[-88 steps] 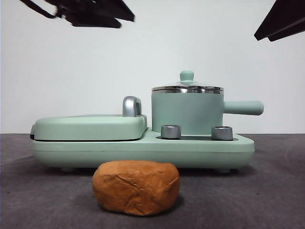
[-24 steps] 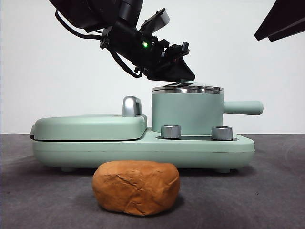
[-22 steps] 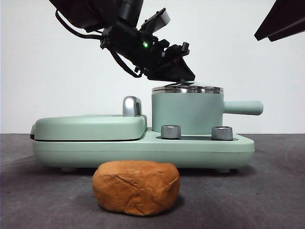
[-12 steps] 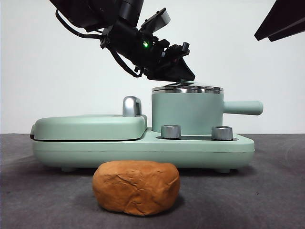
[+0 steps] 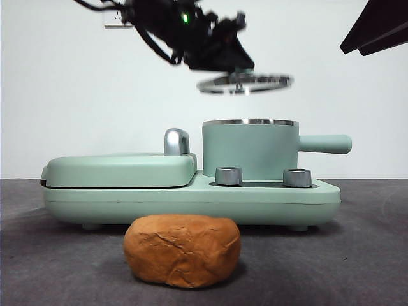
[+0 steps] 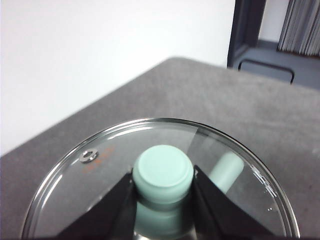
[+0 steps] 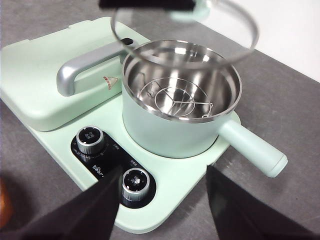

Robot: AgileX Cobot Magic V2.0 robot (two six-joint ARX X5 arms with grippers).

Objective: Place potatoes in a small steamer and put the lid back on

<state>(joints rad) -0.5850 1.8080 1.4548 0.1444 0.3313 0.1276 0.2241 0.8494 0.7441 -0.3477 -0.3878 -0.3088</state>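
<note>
From the front, my left gripper [image 5: 237, 69] has lifted the lid [image 5: 245, 83] clear above the small steamer [image 5: 250, 150]; the potato waits on the counter [image 5: 357, 255]. My left wrist shows jaws clamped on the knob. My right wrist shows its jaws part open, off to the side of the now open pot.

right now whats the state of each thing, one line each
glass lid: off the pot, held in the air above it
left claw: shut on the lid's knob
steamer pot: open, only a wire rack inside
potato: on the table in front of the cooker
griddle cover: closed
right claw: open, holding nothing
</note>
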